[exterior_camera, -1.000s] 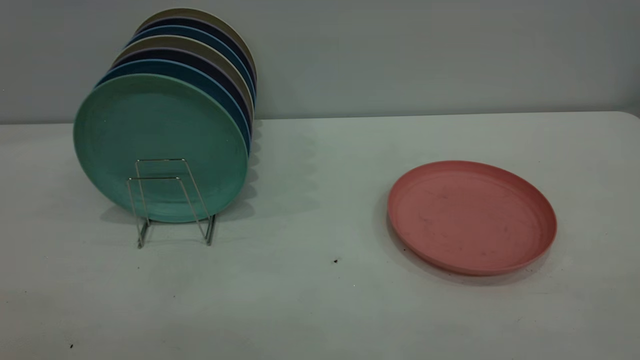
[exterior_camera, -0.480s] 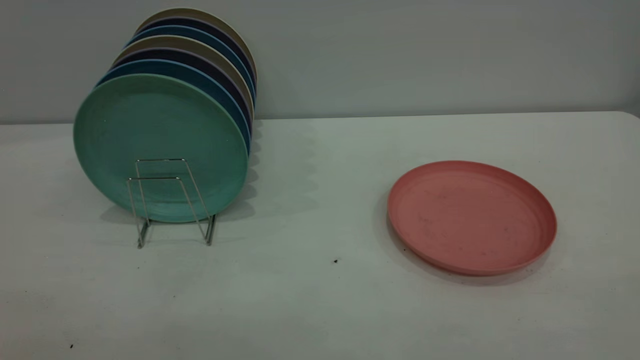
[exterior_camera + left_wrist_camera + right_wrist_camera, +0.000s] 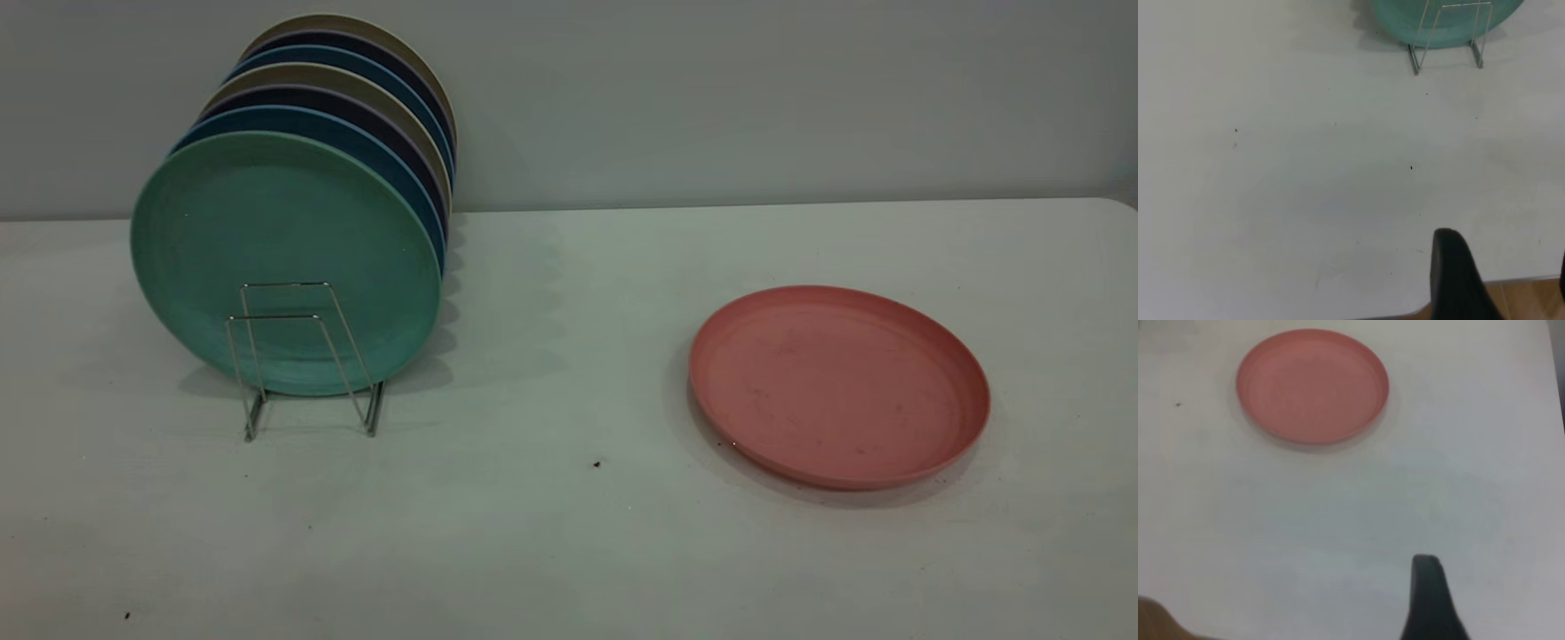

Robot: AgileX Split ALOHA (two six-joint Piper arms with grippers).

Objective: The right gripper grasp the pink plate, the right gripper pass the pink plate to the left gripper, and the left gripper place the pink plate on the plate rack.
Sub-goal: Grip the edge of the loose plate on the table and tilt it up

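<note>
Your pink plate [image 3: 839,385] lies flat on the table's [image 3: 569,533] right half, well apart from the plate rack [image 3: 302,356] at 9 o'clock. The right gripper [image 3: 1430,600] is nearer, empty and open.
</note>
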